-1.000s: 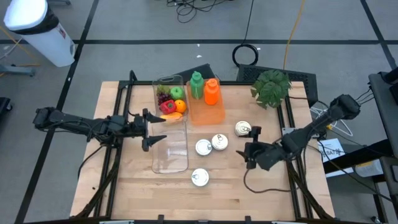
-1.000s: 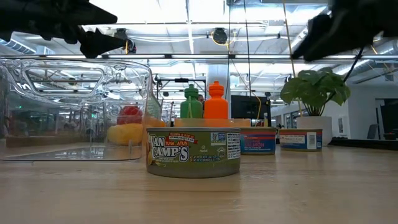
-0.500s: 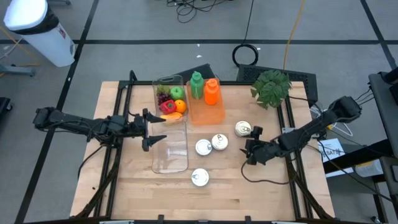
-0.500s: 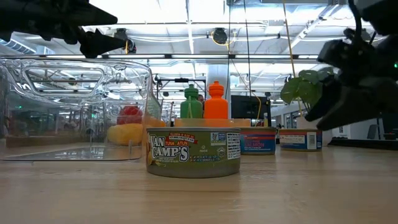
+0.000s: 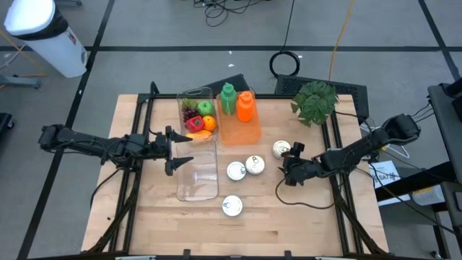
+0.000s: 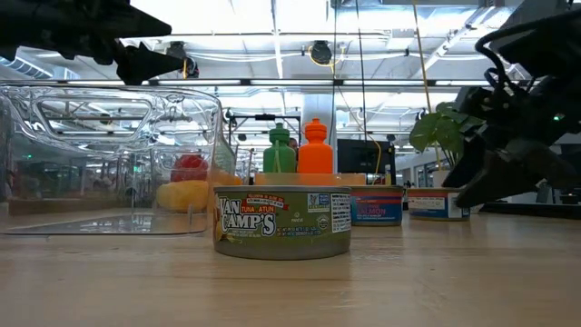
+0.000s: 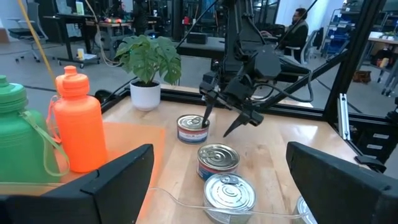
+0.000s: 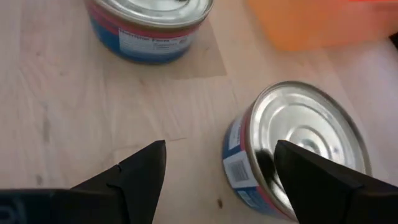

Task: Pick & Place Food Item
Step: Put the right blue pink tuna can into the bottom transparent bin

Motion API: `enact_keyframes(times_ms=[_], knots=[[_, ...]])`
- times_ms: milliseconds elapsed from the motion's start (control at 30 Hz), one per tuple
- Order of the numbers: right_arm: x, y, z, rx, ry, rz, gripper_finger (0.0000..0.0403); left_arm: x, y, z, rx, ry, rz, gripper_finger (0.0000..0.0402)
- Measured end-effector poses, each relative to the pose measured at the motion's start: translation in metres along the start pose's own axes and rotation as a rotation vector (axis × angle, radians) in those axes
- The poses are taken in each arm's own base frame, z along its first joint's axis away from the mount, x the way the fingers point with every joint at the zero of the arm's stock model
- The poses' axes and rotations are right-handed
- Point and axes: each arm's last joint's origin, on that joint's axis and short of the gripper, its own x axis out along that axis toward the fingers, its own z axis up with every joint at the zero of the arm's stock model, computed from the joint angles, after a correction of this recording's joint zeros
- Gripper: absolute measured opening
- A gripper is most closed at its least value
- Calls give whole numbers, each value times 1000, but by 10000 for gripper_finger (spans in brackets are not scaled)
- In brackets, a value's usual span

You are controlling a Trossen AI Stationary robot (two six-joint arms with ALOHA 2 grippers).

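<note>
While the right gripper (image 5: 290, 167) hangs low over the table (image 5: 289, 217) with its fingers spread and holding nothing, the can (image 5: 281, 149) it seems to be after stands upright on the wood just beside it, on the side toward the plant (image 5: 315, 101). From that arm's wrist view, a can's shiny lid (image 8: 309, 132) sits close before one finger (image 8: 314, 180), with the label wall below it; whether metal and finger touch cannot be told.

Two more cans (image 5: 245, 167) stand touching each other a little farther from the plant, and a fourth (image 5: 232, 206) stands alone, farthest from it. An orange tray (image 5: 239, 130) with two bottles lies between the plant and a clear bin (image 5: 197, 155) that holds fruit at one end.

The left gripper (image 5: 172, 152) waits wide open and empty over the clear bin's edge, well apart from the plant.

A small tin like this is probably stiff, fairly heavy for its size, and slick on the lid and label. The safest hold looks to be across the round side wall, fingers on opposite sides, low enough that the rim stops it slipping.
</note>
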Motion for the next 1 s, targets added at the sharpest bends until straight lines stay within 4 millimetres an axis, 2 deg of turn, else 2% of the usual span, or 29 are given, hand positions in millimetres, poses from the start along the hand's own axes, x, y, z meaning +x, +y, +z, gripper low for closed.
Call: enact_keyframes(times_ms=[133,233,467,600,800,900,1000], knots=[[7,3,1,64,30,84,281,0,0,-1,-2,6,5,381],[5,11,3,114,34,224,280,0,0,-1,-2,6,7,383],[-10,35,18,202,-77,587,280,0,0,-1,-1,7,8,375],[-23,50,23,169,-129,681,280,0,1,-1,1,13,15,377],[-53,69,57,65,-246,649,280,0,1,-2,0,12,16,383],[-67,71,78,-2,-285,480,280,0,1,-2,0,13,16,379],[-65,61,77,-72,-243,232,280,0,1,-2,-2,13,16,375]])
